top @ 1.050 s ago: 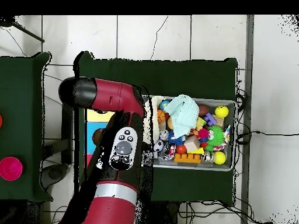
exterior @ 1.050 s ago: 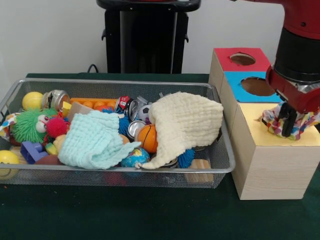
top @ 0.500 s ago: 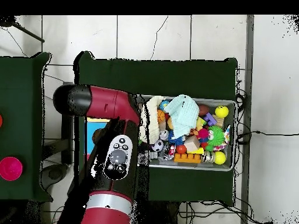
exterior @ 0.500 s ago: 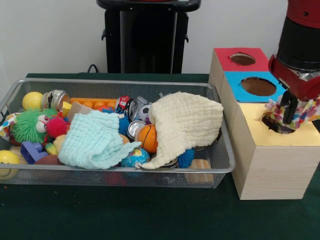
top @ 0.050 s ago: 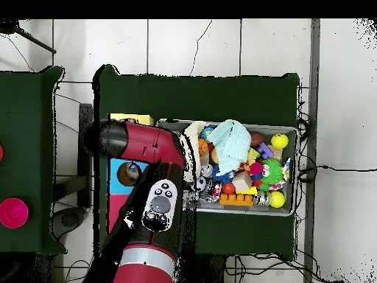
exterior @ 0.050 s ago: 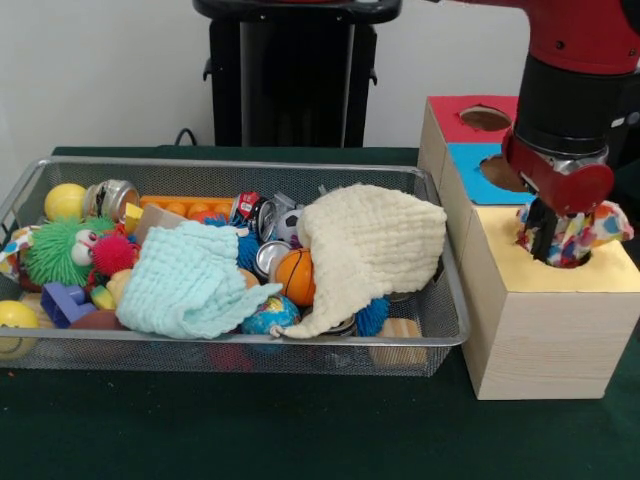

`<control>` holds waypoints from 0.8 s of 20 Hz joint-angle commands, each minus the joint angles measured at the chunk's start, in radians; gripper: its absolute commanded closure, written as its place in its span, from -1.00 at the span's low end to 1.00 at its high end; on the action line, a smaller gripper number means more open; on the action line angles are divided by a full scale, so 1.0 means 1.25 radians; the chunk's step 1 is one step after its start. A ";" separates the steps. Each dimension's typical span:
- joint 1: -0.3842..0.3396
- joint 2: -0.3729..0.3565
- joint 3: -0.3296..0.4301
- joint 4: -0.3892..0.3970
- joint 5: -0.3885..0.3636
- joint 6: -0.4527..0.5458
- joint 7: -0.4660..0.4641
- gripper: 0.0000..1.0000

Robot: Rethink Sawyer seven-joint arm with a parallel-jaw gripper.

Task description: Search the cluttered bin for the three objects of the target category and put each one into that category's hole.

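Front view: the hand (exterior @ 0.050 s ago: 548, 232) is shifting left over the yellow hole (exterior @ 0.050 s ago: 560, 255) at right, still gripping the patterned cloth (exterior @ 0.050 s ago: 580, 230), so its drop looks imminent.

wire bin (exterior @ 0.050 s ago: 440, 330) left of hole box (exterior @ 0.050 s ago: 540, 330)

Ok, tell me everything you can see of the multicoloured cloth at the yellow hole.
The multicoloured cloth is a crumpled, soft fabric with a confetti-like print. It sits bunched in the hole of the yellow box top, partly pushed in, with folds sticking up and out to the right. The gripper is right against it, pressing down.
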 commanded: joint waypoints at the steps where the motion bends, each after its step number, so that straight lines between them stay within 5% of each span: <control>1: -0.055 0.110 0.080 0.134 -0.023 -0.128 0.037 1.00; 4: -0.064 0.161 0.100 0.101 -0.026 -0.172 0.033 1.00; 13: 0.022 0.353 -0.016 -0.103 -0.007 -0.189 0.112 1.00; 16: 0.010 0.386 -0.023 -0.120 -0.014 -0.233 0.098 1.00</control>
